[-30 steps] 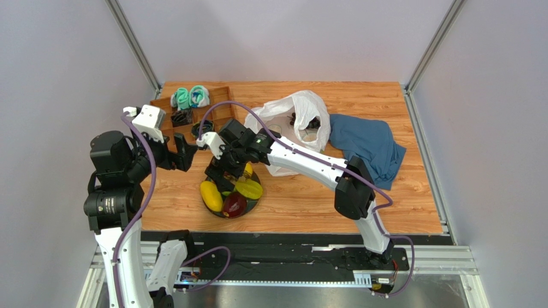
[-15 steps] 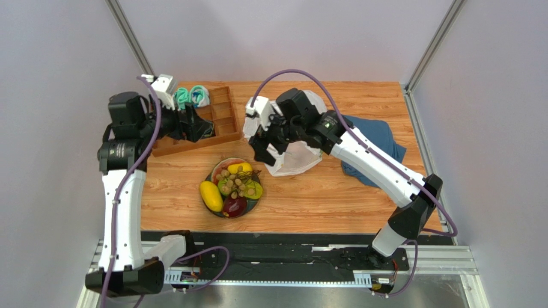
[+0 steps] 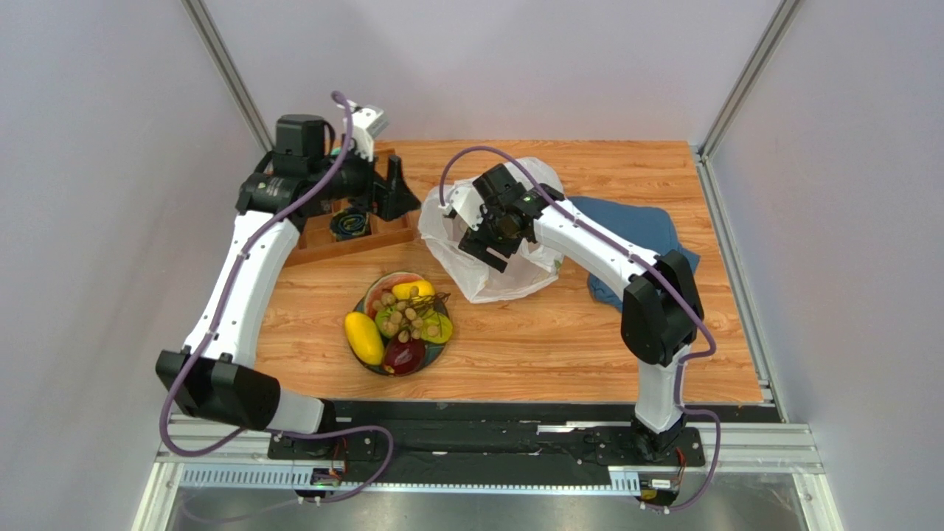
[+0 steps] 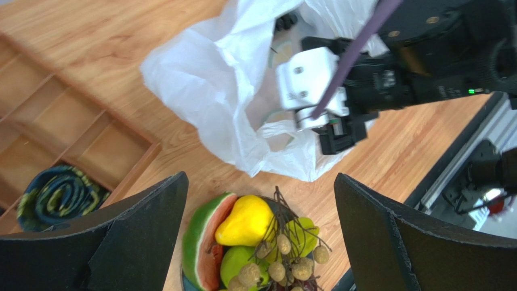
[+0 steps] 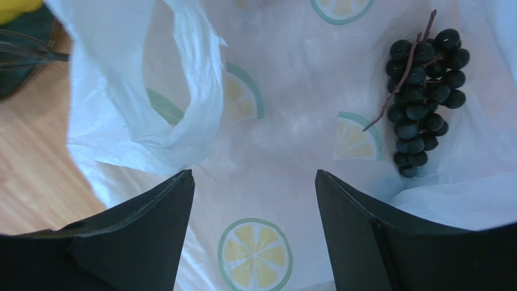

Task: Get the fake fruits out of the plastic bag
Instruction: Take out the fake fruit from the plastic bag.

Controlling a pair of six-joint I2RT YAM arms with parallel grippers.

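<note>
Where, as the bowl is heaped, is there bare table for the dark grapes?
Widest bare table: near right, bordered by the bowl, the plastic bag, the blue cloth and the front edge. A smaller patch lies left of the bowl, in front of the wooden tray. Crowded: between tray, bowl and bag.

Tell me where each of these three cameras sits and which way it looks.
Top external: fixed above and behind the arms, looking down on the table; both arms show, with left tool and right tool.
Left wrist: rides the left arm, looking down between its own fingers at the fake fruits, plastic bag and right tool.
Right wrist: rides the right arm, looking into the bag at a dark grape bunch; own fingers below.
Shared: the bag appears in all three.
</note>
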